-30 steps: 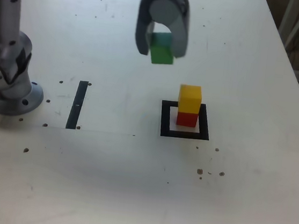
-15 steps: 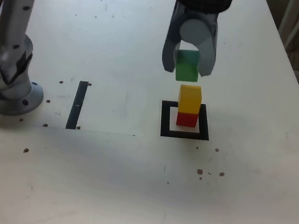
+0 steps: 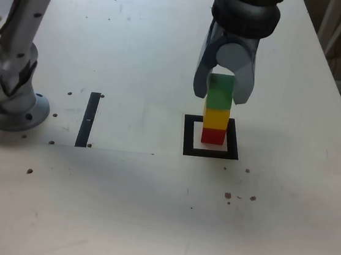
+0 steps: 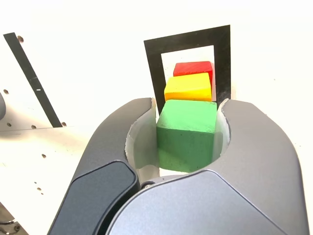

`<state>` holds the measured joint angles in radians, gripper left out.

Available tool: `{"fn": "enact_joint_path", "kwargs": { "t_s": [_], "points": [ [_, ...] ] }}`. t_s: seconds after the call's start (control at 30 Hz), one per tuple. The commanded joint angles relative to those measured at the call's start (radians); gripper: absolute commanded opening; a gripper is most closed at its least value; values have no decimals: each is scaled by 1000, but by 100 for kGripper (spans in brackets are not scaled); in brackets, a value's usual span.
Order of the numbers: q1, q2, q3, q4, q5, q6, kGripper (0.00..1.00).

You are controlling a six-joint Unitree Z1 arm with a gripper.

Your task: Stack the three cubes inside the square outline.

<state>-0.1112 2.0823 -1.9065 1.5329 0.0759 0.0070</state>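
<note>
One solid green cube [image 4: 187, 137]

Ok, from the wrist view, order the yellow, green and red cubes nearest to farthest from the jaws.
1. Green cube: between the jaws, gripped.
2. Yellow cube: just beyond the green.
3. Red cube: farthest, bottom of the stack, inside the square outline.

The top edge of the exterior view cuts off the arm above the claw [image 3: 223, 84]. The green cube [image 3: 219, 91] hides the top of the yellow cube [image 3: 216, 118] there, so whether they touch is unclear. In the wrist view, the yellow cube covers part of the red cube [image 4: 193, 68], and the claw hides the near side of the black outline [image 4: 223, 63].
</note>
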Motion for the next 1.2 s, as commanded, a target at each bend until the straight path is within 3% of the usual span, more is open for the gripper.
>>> {"fn": "enact_joint_path", "kwargs": {
  "t_s": [0.0,0.53,1.17],
  "points": [
    [0,11,-7,3,-3,7,15],
    [10,10,-15,12,-14,27,38],
    [13,23,-3,24,-20,28,39]
  ]
}}
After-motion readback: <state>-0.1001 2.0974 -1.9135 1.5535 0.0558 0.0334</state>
